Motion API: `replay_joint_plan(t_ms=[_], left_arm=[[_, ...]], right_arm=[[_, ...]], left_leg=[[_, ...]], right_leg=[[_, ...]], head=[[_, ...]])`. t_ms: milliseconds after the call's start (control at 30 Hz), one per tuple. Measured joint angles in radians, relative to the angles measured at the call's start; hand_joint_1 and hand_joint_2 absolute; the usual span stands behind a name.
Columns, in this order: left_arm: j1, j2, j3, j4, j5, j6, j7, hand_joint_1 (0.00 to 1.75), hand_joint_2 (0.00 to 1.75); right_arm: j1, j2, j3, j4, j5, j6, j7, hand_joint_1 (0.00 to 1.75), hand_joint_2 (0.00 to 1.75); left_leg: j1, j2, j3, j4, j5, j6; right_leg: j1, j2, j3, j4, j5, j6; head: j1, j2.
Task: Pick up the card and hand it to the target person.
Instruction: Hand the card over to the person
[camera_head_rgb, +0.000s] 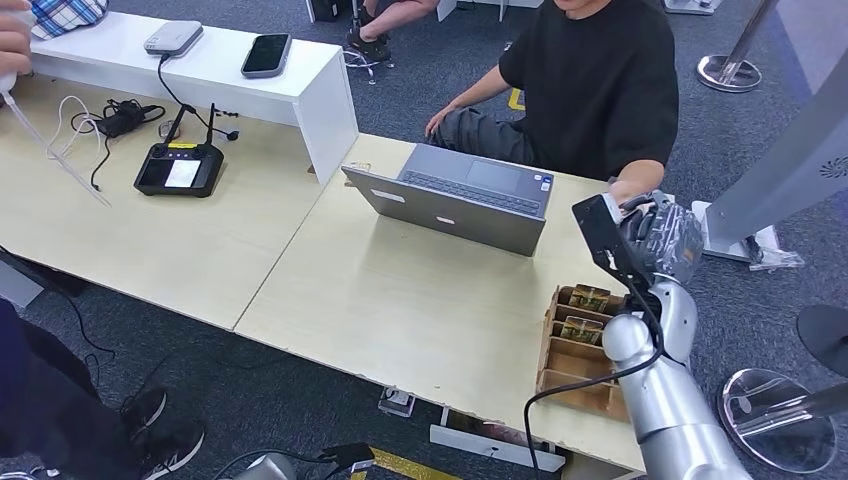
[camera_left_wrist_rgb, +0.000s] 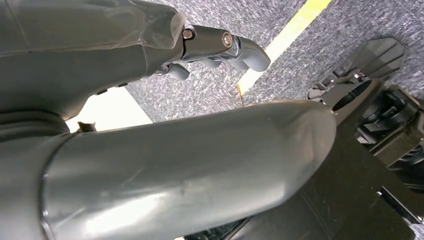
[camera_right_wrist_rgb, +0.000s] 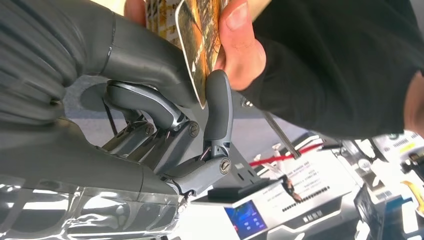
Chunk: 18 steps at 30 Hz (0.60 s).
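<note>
Now the handover is at its closing beat: the robot's right hand (camera_right_wrist_rgb: 165, 107), grey-thumbed with darker fingers, is raised beyond the far edge of the pale wooden surface (camera_head_rgb: 400, 300) toward the seated person in a black T-shirt (camera_head_rgb: 595, 80), and it holds the glossy orange-and-gold printed card (camera_right_wrist_rgb: 200, 45) pinched between its thick thumb and a dark finger (camera_right_wrist_rgb: 218, 107). The person's hand (camera_right_wrist_rgb: 240, 45) is already on the same card, thumb pressed on its face, so the card is shared between both grips. To do this step well, I judge the right hand should stay put and ease its fingers apart slowly, only once the person's grip clearly carries the card; a tug or a sideways drift could bend the card or scrape it against the person's fingers. After letting go, the arm would best draw straight back and upward, staying above the open grey laptop (camera_head_rgb: 460, 195) and the brown cardboard card holder (camera_head_rgb: 578, 350) standing near the surface's edge by the robot's arm. The left hand (camera_left_wrist_rgb: 220, 47) hangs low over grey carpet with a yellow line, its fingers loosely curled with nothing in them, and it has no part to play; keeping it idle avoids unbalancing the reach
</note>
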Motion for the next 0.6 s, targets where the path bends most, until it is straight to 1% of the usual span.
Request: replay_joint_plan(t_ms=[33, 67, 100, 167, 200, 233, 433, 600], left_arm=[[0.001, 0.000, 0.000, 0.000, 0.002, 0.001, -0.002, 0.00, 0.00], [0.002, 0.001, 0.000, 0.000, 0.004, 0.003, -0.005, 0.00, 0.00], [0.003, 0.001, 0.000, 0.000, 0.004, 0.004, -0.008, 0.00, 0.00], [0.006, 0.002, 0.000, 0.000, 0.006, 0.006, -0.013, 0.00, 0.00], [0.007, 0.003, 0.000, 0.000, 0.007, 0.007, -0.013, 0.00, 0.00], [0.008, 0.003, 0.000, 0.000, 0.010, 0.008, -0.014, 0.00, 0.00], [0.013, 0.005, 0.000, 0.000, 0.018, 0.010, -0.014, 0.00, 0.00], [0.012, 0.005, 0.000, 0.000, 0.018, 0.010, -0.006, 0.00, 0.00]], right_arm=[[-0.002, 0.002, 0.000, 0.012, 0.001, 0.000, 0.000, 1.70, 1.75], [-0.003, 0.005, 0.000, 0.023, 0.004, 0.000, 0.000, 1.64, 1.75], [-0.005, 0.007, 0.000, 0.032, 0.006, 0.000, 0.000, 1.39, 1.75], [-0.007, 0.011, 0.000, 0.045, 0.012, 0.001, 0.001, 0.55, 1.75], [-0.008, 0.012, 0.000, 0.051, 0.014, 0.001, 0.001, 0.17, 1.75], [-0.009, 0.013, 0.001, 0.057, 0.017, 0.003, 0.001, 0.00, 1.75], [-0.011, 0.020, 0.004, 0.082, 0.031, 0.007, -0.015, 0.00, 1.75], [-0.009, 0.024, 0.004, 0.086, -0.002, 0.002, -0.066, 0.00, 1.75]], left_leg=[[0.000, 0.000, 0.000, 0.000, 0.000, 0.000], [0.000, 0.000, 0.000, 0.000, 0.000, 0.000], [0.000, 0.000, 0.000, 0.000, 0.000, 0.000], [0.000, 0.000, 0.000, 0.000, 0.000, 0.000], [0.000, 0.000, 0.000, 0.000, 0.000, 0.000], [0.000, 0.000, 0.000, 0.000, 0.000, 0.000], [0.000, 0.000, 0.000, 0.000, 0.000, 0.000], [0.000, 0.000, 0.000, 0.000, 0.000, 0.000]], right_leg=[[0.000, 0.000, 0.000, 0.000, 0.000, 0.000], [0.000, 0.000, 0.000, 0.000, 0.000, 0.000], [0.000, 0.000, 0.000, 0.000, 0.000, 0.000], [0.000, 0.000, 0.000, 0.000, 0.000, 0.000], [0.000, 0.000, 0.000, 0.000, 0.000, 0.000], [0.000, 0.000, 0.000, 0.000, 0.000, 0.000], [0.000, 0.000, 0.000, 0.000, 0.000, 0.000], [0.000, 0.000, 0.000, 0.000, 0.000, 0.000]], head=[[0.000, 0.000], [0.000, 0.000], [0.000, 0.000], [0.000, 0.000], [0.000, 0.000], [0.000, 0.000], [0.000, 0.000], [0.000, 0.000]])
